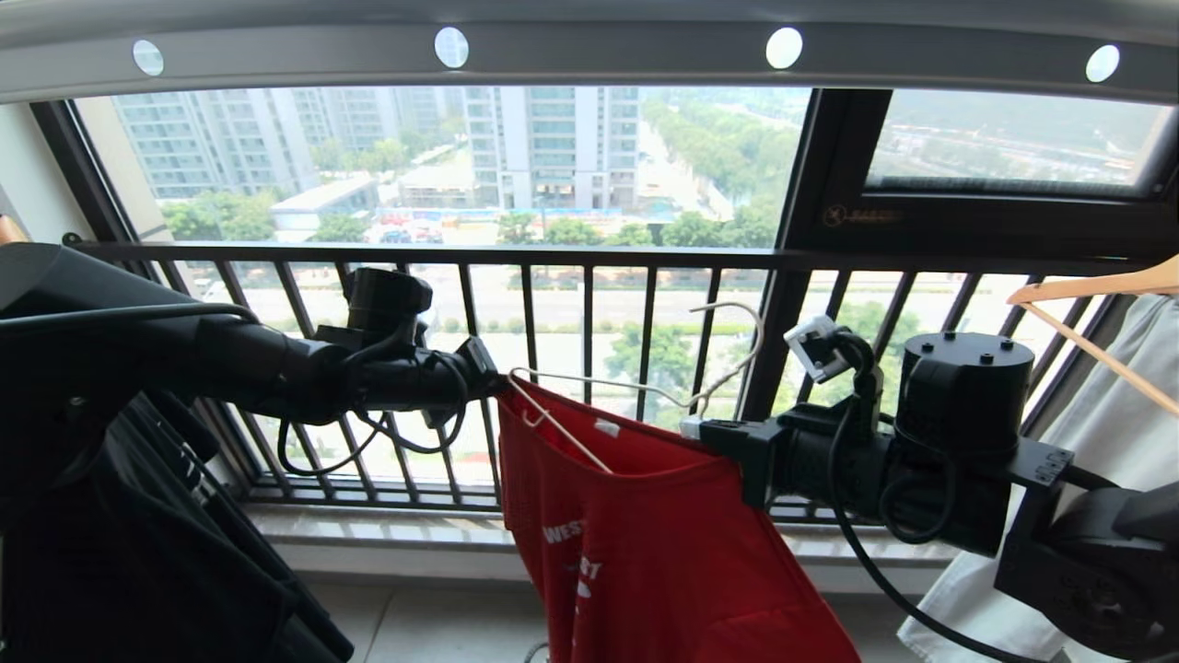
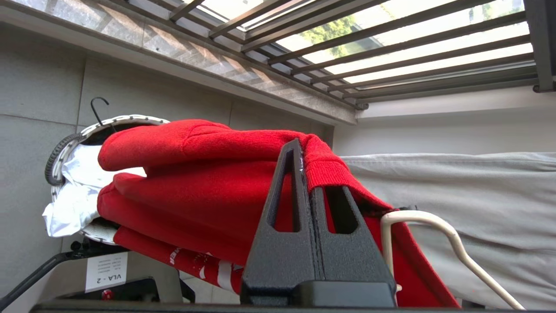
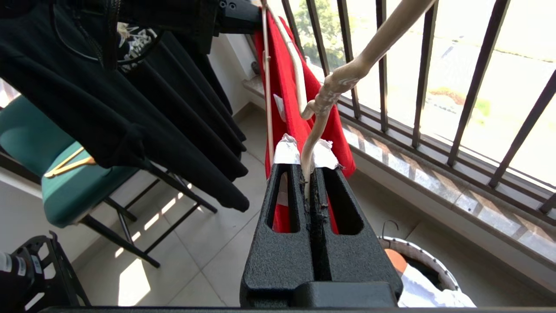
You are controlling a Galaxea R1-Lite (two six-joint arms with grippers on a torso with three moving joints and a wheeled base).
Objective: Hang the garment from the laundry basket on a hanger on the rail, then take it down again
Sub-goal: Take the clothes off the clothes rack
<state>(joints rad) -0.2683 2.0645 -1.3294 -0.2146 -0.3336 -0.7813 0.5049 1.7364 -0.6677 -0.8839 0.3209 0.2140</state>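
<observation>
The red garment hangs in the air in front of the window, partly on the thin whitish hanger. My left gripper comes in from the left and is shut on the garment's ribbed collar edge. My right gripper is shut on the hanger wire just under its twisted neck. The hanger's hook points up, free, well below the grey rail. The laundry basket stands on the floor below with white cloth in it; its rim also shows in the right wrist view.
A black T-shirt hangs close on the left. A pale garment on a wooden hanger hangs on the right. The dark railing and window sill lie right behind. A green chair stands on the tiled floor.
</observation>
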